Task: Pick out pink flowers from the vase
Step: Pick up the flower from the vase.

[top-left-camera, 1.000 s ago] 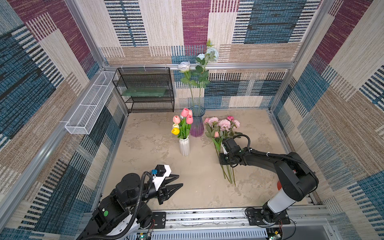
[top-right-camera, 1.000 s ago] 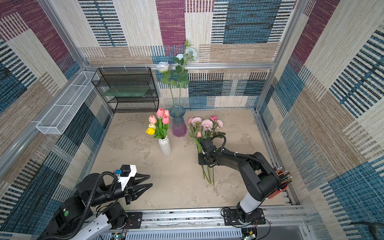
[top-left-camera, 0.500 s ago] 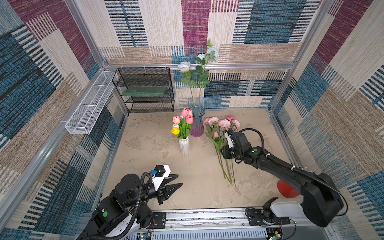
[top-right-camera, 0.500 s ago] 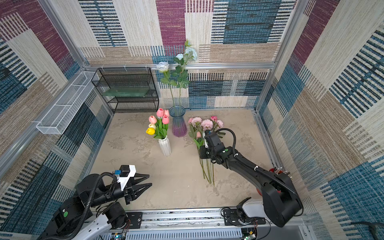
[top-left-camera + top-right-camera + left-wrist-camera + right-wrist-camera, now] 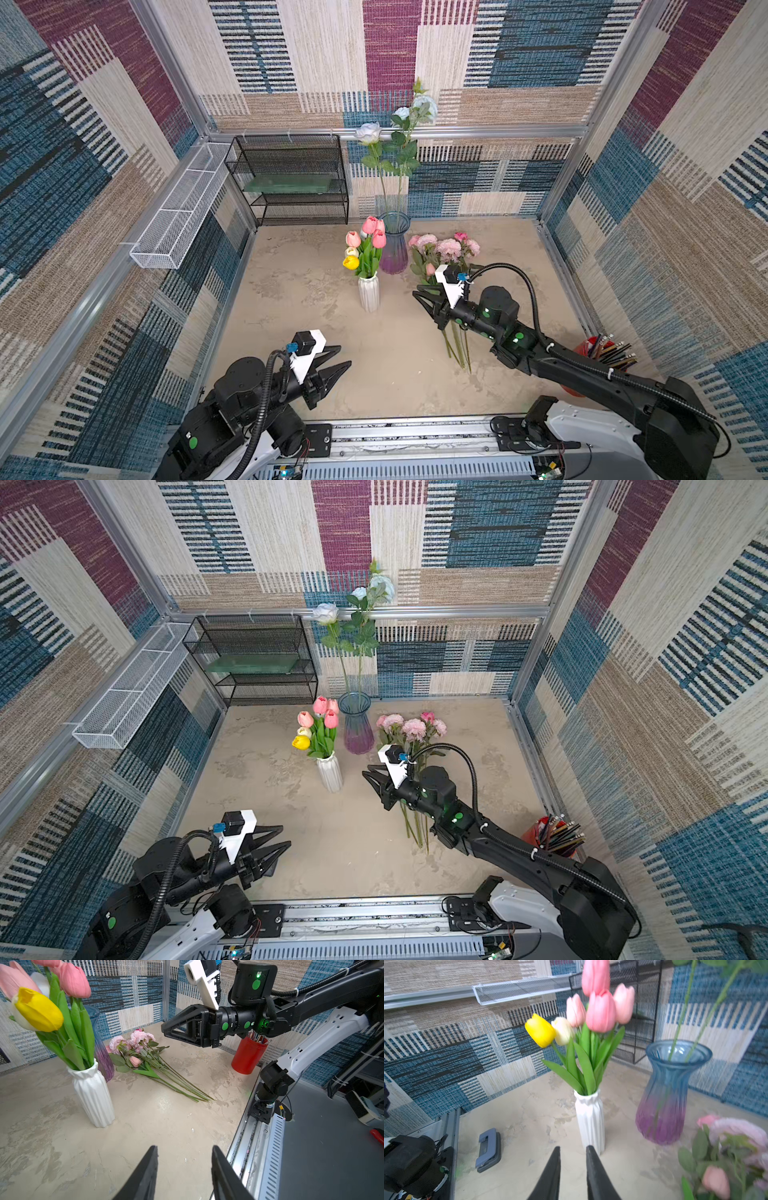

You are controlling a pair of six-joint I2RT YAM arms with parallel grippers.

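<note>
The left end effector (image 5: 184, 1148) hangs half open and empty over the near worktop (image 5: 291, 299). Pink tulips (image 5: 373, 235) stand in the white vase (image 5: 369, 293). They are probably light and springy with soft heads, so pinch the stem below the bloom, though leaves hide which stem is which. Pink peonies (image 5: 448, 249) lie beside the glass vase (image 5: 394, 253), their stems partly under the right arm. The right end effector (image 5: 573, 1148) is narrowly open and empty.
</note>
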